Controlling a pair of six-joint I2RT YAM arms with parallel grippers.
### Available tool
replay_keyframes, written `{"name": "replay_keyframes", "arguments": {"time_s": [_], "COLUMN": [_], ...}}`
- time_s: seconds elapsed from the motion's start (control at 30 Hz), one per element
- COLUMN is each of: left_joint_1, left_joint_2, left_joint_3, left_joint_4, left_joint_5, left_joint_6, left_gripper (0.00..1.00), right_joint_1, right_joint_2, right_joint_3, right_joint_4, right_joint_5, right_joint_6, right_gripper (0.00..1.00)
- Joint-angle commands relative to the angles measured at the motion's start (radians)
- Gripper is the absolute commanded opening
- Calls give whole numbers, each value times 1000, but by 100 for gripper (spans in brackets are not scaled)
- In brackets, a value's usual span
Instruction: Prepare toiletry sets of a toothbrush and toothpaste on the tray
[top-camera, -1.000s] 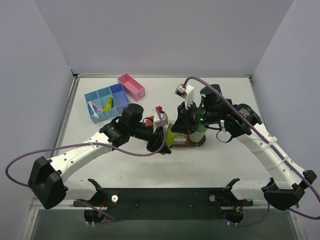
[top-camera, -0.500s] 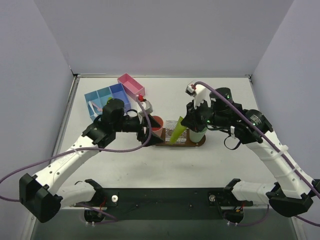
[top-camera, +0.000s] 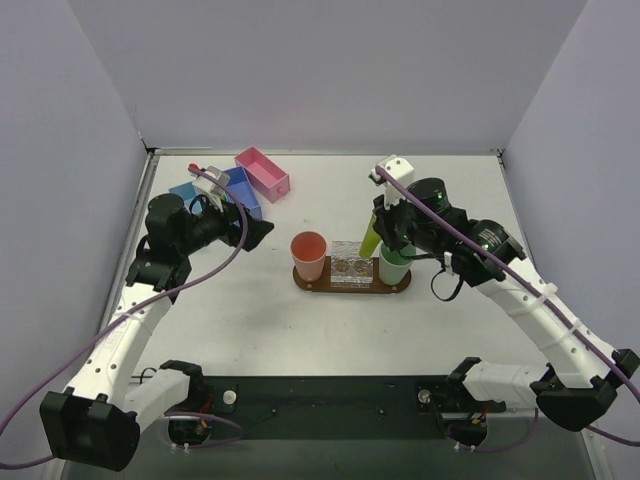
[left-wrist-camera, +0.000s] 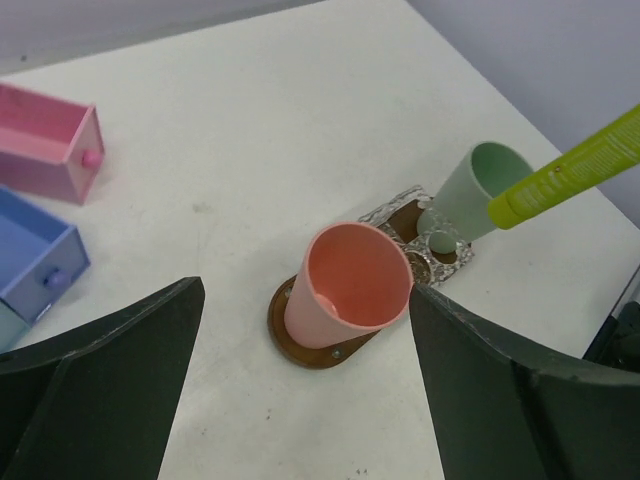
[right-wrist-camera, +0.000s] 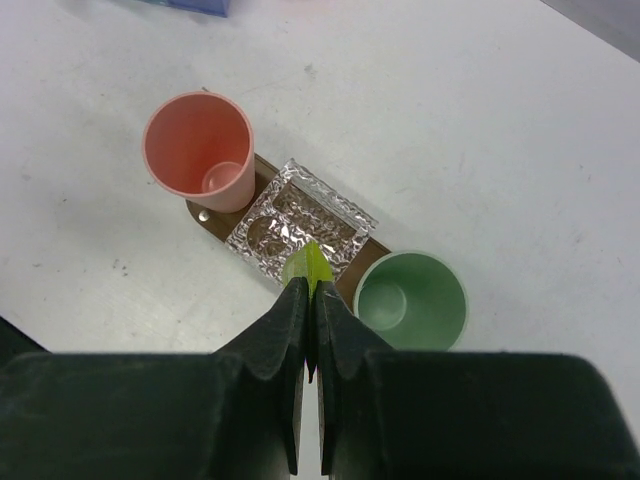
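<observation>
2 grippers show opposite states. The left gripper (left-wrist-camera: 305, 290) is spread wide and released, holding and touching nothing; its dark fingers (left-wrist-camera: 100, 380) frame the salmon-pink cup (left-wrist-camera: 350, 285) from well above. In the top view it hangs near the blue bin (top-camera: 240, 190), with the pink bin (top-camera: 262, 172) just behind. The right gripper (right-wrist-camera: 308, 290) is clenched on the toothpaste (right-wrist-camera: 307, 268), a yellow-green tube pinched at its flat end between fingers that meet almost flush. From above, the toothpaste (top-camera: 371, 238) hangs tilted over the right part of the tray (top-camera: 345, 288), its lower end just by the rim of the green cup (top-camera: 393, 265); whether it touches the rim cannot be told. The tray is a dark brown board lying across the middle of the table (top-camera: 450, 200), with 1 cup standing at each end and a crinkled foil-like patch (top-camera: 350, 265) between them. The table is white with a few small marks, and plain pale grey walls close it in at the back and on both sides.
</observation>
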Motion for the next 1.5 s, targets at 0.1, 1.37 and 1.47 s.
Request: {"name": "replay_keyframes", "arguments": {"time_s": [0.1, 1.37, 1.47], "left_joint_1": [39, 38, 38], "left_joint_2": [7, -27, -27], "left_joint_3": [-18, -42, -42], "left_joint_4": [14, 34, 34], "left_joint_5": [-109, -92, -91], "left_joint_6": [-60, -26, -26], "left_gripper": [95, 95, 95], "right_joint_1": [4, -25, -28], "right_joint_2": [56, 165, 169], "right_joint_3": [-41, -130, -134], "right_joint_4": [168, 258, 258], "right_joint_5": [90, 109, 106], "right_joint_6": [-3, -39, -39], "right_gripper": [0, 0, 0]}}
